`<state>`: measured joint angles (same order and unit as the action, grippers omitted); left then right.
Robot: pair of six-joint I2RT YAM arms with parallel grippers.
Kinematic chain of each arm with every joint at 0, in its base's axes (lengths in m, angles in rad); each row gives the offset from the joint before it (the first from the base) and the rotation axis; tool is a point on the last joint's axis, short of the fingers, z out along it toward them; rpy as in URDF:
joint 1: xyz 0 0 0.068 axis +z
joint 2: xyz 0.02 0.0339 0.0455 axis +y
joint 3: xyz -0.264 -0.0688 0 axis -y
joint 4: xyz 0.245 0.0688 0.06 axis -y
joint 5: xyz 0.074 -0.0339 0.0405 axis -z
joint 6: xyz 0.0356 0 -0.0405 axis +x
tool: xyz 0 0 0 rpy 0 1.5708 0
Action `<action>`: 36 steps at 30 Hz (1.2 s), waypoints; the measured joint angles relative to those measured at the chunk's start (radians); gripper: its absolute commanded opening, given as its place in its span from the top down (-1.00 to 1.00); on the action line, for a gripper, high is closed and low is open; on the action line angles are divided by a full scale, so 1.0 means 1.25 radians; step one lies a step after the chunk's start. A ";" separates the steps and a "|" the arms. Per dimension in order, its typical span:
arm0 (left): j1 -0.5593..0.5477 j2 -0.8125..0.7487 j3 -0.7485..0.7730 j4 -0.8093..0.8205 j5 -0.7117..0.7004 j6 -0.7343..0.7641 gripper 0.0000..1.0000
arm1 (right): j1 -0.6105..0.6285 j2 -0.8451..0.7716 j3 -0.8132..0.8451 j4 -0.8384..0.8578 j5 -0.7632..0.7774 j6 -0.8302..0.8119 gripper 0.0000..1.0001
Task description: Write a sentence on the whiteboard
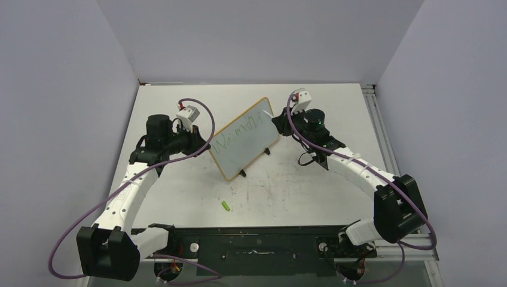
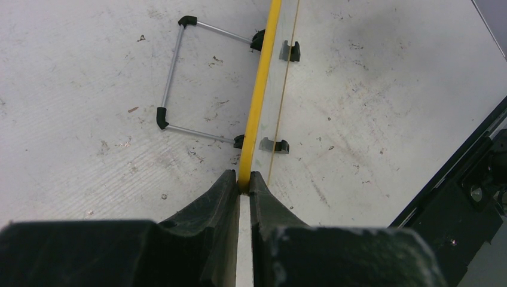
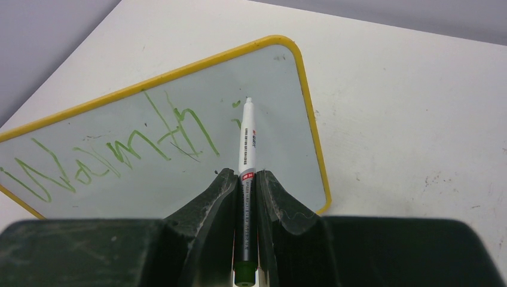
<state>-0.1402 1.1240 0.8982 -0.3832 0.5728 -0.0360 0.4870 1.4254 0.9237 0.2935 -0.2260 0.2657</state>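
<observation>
Whiteboard (image 1: 242,142) clamped in left jaws, marker (image 3: 247,143) in right jaws

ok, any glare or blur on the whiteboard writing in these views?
Top external: even light, no glare, but the sentence on the whiteboard is small and faint. Right wrist: strokes and marker sharp, right tool in the foreground soft. Left wrist: board edge-on, no writing shows.
</observation>
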 measured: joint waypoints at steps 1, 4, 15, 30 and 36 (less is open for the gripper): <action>0.000 0.000 0.000 0.000 0.000 0.000 1.00 | 0.000 0.000 -0.002 -0.001 0.001 0.000 0.89; 0.000 0.000 0.000 0.000 0.000 0.000 1.00 | 0.000 0.000 -0.005 -0.005 0.002 0.000 0.89; 0.000 0.000 0.000 -0.001 0.000 0.000 1.00 | 0.000 0.009 -0.005 -0.008 0.001 0.000 0.89; 0.000 0.000 0.000 -0.001 0.000 0.000 1.00 | 0.000 0.037 -0.005 -0.008 0.001 -0.007 0.89; 0.000 0.000 0.000 -0.001 0.000 0.000 1.00 | 0.000 0.037 -0.027 -0.008 0.002 -0.009 0.89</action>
<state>-0.1402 1.1240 0.8986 -0.3847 0.5728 -0.0360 0.4870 1.4719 0.8902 0.2840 -0.2234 0.2543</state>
